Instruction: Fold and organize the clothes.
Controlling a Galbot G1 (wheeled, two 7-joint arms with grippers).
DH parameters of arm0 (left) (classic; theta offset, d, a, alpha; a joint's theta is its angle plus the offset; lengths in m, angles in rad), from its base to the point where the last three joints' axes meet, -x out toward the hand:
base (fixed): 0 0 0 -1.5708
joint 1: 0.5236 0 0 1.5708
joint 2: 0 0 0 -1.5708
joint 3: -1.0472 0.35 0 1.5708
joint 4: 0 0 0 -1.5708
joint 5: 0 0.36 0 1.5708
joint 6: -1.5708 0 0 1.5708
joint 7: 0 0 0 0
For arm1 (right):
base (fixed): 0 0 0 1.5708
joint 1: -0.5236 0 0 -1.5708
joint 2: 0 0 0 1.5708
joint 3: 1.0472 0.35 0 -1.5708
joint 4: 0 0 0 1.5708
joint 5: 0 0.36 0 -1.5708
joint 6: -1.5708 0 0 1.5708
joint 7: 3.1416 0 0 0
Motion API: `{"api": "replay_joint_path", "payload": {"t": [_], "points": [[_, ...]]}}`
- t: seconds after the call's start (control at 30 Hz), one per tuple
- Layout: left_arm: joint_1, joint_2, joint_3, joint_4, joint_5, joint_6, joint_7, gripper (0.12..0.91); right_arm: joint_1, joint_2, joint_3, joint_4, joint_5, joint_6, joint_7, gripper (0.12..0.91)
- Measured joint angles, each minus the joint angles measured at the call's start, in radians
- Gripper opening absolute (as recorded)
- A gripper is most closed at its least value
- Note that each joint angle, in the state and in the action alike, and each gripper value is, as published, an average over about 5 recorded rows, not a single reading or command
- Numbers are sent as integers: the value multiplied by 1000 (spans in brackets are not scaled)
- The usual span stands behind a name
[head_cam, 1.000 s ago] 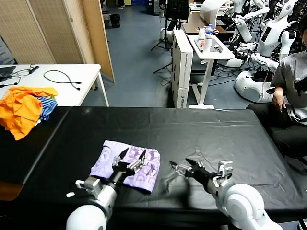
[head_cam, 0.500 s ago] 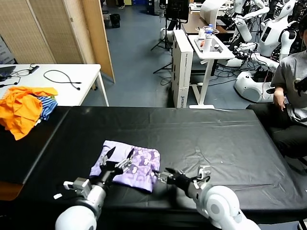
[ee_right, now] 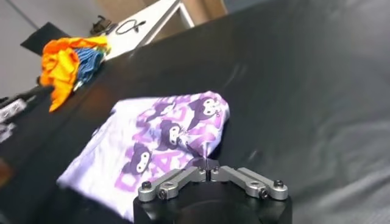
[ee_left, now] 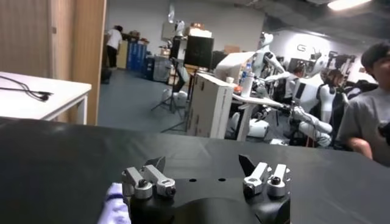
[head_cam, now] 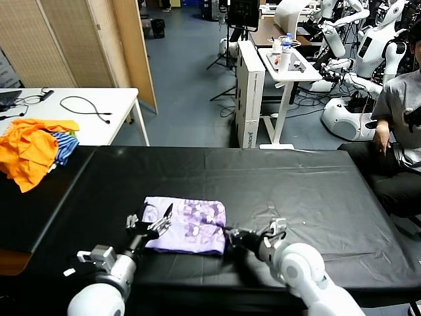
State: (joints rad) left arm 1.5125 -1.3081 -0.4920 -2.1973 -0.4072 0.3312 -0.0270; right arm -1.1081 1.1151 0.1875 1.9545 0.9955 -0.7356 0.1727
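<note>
The pale lavender T-shirt [head_cam: 191,224] lies folded on the black table [head_cam: 296,184], its purple printed patch facing up. My right gripper [head_cam: 229,235] is at the middle of the shirt's right edge and is shut on a pinch of its edge. The right wrist view shows that gripper [ee_right: 207,165] with fingers closed on a raised fold of the shirt [ee_right: 159,137]. My left gripper [head_cam: 151,222] is open at the shirt's left edge, high over the table. In the left wrist view that gripper [ee_left: 203,165] is spread wide and empty, with a bit of the shirt [ee_left: 116,204] beside one finger.
Bright orange garments [head_cam: 29,148] and a blue-striped cloth [head_cam: 64,146] are heaped at the table's far left. A white table [head_cam: 85,108] with cables stands behind. A seated person [head_cam: 401,112] is at the far right edge.
My right gripper has moved left to the shirt's right edge and shut on it. My left gripper has slid left off the shirt's top to its left edge. The shirt has shifted slightly right.
</note>
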Motion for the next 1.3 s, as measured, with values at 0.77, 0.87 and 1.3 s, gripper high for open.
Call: {"api": "replay_joint_path", "payload": {"t": [0.77, 0.87, 1.3], "points": [[72, 19, -29, -37, -34, -29, -48, 907, -146, -105, 166, 197, -227, 23, -22, 905], [105, 29, -34, -50, -31, -52, -51, 907, -225, -96, 225, 250, -278, 92, -44, 907], [370, 66, -112, -190, -41, -52, -83, 907, -633, -35, 399, 416, -461, 430, -42, 907]]}}
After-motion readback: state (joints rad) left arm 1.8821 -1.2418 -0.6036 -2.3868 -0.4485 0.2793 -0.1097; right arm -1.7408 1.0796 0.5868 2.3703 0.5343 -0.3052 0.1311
